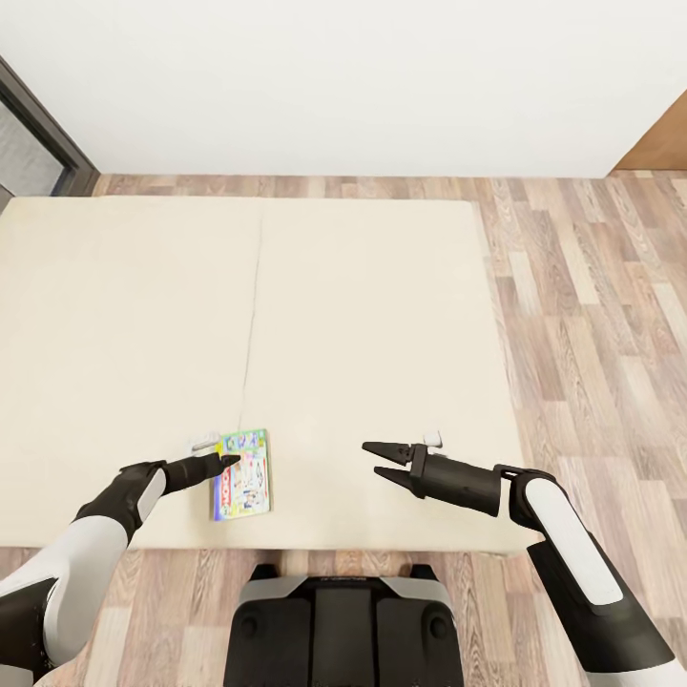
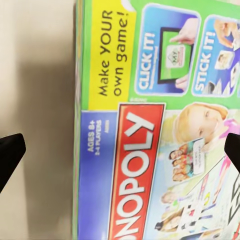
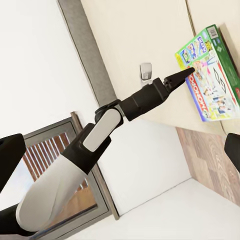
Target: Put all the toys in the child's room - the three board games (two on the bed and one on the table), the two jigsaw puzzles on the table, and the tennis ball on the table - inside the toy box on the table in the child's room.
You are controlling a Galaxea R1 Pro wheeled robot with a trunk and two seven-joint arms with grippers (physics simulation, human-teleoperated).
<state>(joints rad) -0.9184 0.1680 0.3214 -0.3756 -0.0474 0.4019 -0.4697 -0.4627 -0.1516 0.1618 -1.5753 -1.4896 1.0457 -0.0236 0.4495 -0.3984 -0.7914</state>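
Observation:
A colourful Monopoly board game (image 1: 242, 474) lies flat on the cream bed (image 1: 363, 315), close to the near edge. My left gripper (image 1: 227, 461) hovers right over the box's left side. In the left wrist view the box (image 2: 150, 130) lies just below, with the open gripper (image 2: 120, 152) spread across it and one dark fingertip (image 2: 10, 155) past its edge. My right gripper (image 1: 377, 458) is open over bare mattress, well to the right of the game. The right wrist view shows the left gripper (image 3: 182, 75) pointing at the game (image 3: 210, 75).
Wood floor (image 1: 592, 315) runs along the bed's right side and near edge. A white wall stands behind the bed, with a dark door frame (image 1: 38, 124) at the far left and a wooden panel (image 1: 658, 143) at the far right. My base (image 1: 343, 625) sits at the bed's near edge.

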